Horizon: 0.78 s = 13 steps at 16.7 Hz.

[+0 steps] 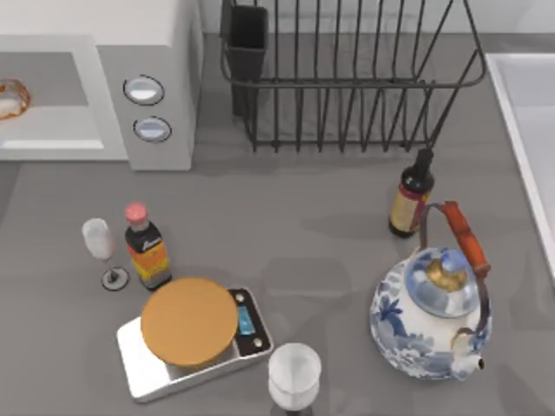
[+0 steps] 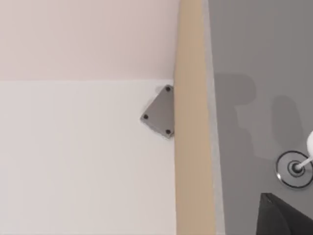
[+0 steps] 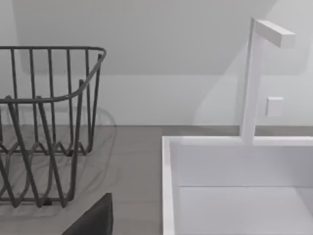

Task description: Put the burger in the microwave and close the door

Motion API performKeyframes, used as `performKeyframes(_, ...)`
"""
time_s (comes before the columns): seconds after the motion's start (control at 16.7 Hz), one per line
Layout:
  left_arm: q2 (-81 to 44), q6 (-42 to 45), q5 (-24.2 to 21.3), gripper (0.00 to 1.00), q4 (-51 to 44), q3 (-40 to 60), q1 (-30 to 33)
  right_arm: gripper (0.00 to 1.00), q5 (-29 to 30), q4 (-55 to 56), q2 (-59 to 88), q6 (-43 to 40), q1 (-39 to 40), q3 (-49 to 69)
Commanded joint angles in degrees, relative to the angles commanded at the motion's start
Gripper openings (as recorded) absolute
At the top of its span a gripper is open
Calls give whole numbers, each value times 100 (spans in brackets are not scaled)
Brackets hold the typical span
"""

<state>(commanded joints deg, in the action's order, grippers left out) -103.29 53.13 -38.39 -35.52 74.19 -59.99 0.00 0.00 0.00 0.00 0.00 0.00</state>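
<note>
The white microwave [image 1: 165,52] stands at the table's back left, its grey panel [image 1: 147,108] showing two round dials. Its cavity is open toward the front. Inside, at the top view's left border, lies the burger [image 1: 10,95], small with an orange-brown rim and a pale middle. The door is out of view. Both arms are parked. A dark tip of my left gripper [image 2: 283,218] hangs over the table's left edge near a glass foot [image 2: 293,168]. A dark tip of my right gripper [image 3: 93,220] is between the rack and the sink.
A black wire dish rack [image 1: 347,78] is behind the centre, and a white sink [image 1: 529,130] is at the right. Spread along the front are a sauce bottle [image 1: 146,251], a wine glass [image 1: 100,243], a scale with an orange disc [image 1: 189,321], a cup [image 1: 293,374], a dark bottle [image 1: 409,204] and a teapot [image 1: 434,312].
</note>
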Motion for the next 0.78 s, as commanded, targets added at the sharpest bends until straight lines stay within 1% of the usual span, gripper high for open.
performKeyframes(0.54, -364, 8, -18, 0, 1190, -784, -34, 100, 0, 0, 0, 0, 0, 0)
performKeyframes(0.78, -464, 24, -31, 0, 1347, -925, -45, 100, 0, 0, 0, 0, 0, 0)
